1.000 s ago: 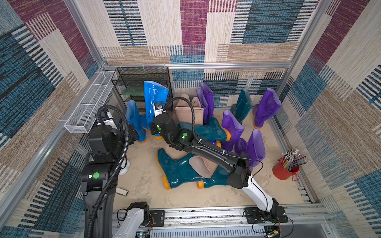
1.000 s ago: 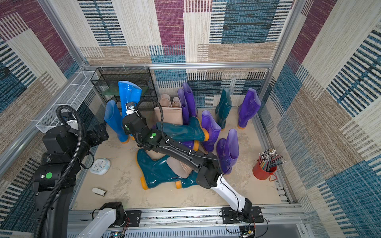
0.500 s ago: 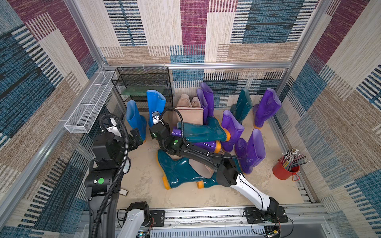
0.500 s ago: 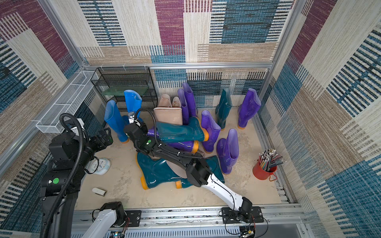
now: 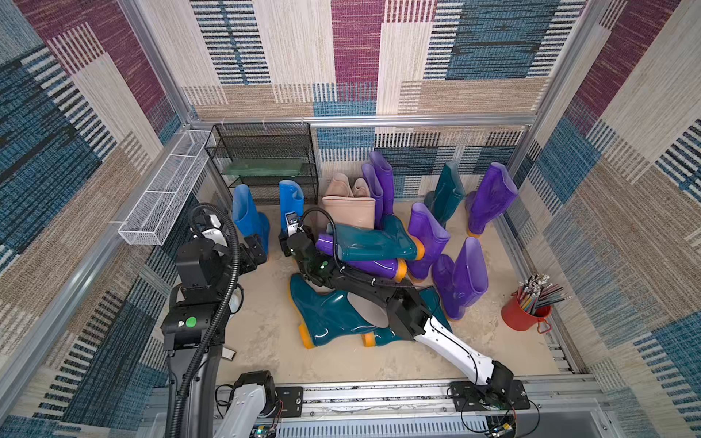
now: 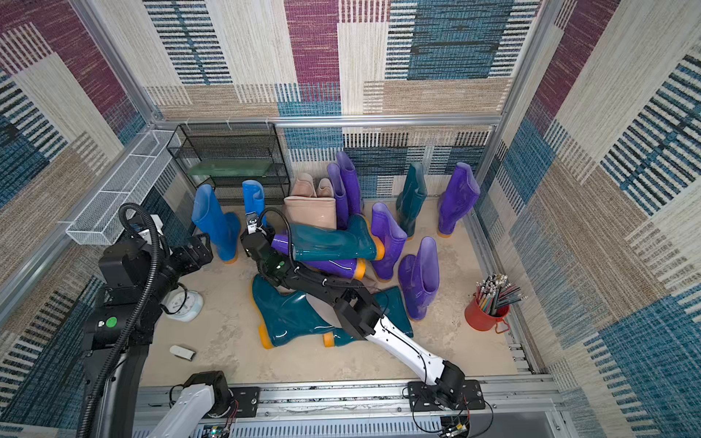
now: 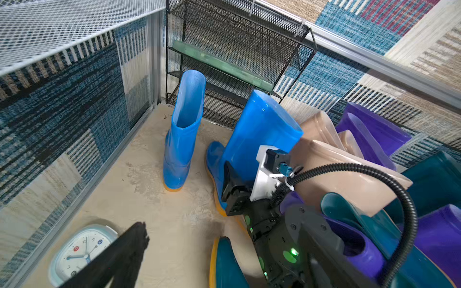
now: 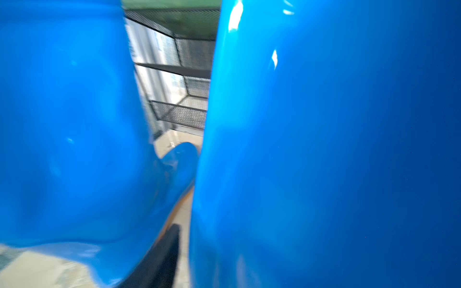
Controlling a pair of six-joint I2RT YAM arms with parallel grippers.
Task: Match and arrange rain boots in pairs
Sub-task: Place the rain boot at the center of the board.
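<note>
Two bright blue rain boots stand upright side by side before the rack, one [image 5: 248, 218] nearer the left wall and one [image 5: 291, 199] to its right. My right gripper [image 5: 290, 232] is at the right boot's [image 7: 259, 134] shaft. It is open, and floor shows between its visible finger [image 8: 159, 261] and the boot [image 8: 324, 149]. My left gripper [image 6: 199, 250] hangs open and empty beside the left boot [image 6: 212, 220]. A teal boot [image 5: 375, 242] lies on a purple one [image 5: 375, 267]. Two more teal boots [image 5: 326, 314] lie under my right arm. Beige boots [image 5: 349, 210] and several purple boots [image 5: 462, 277] stand behind.
A black wire rack [image 5: 265, 163] stands in the back left corner, and a white mesh basket [image 5: 163, 197] hangs on the left wall. A clock [image 6: 184, 303] and a small white object [image 6: 182, 352] lie on the floor under my left arm. At right stands a red pencil cup [image 5: 525, 314].
My right arm lowered the blue boot from up in the air onto the floor beside the other blue boot, and its jaws opened off it. My left arm shifted slightly.
</note>
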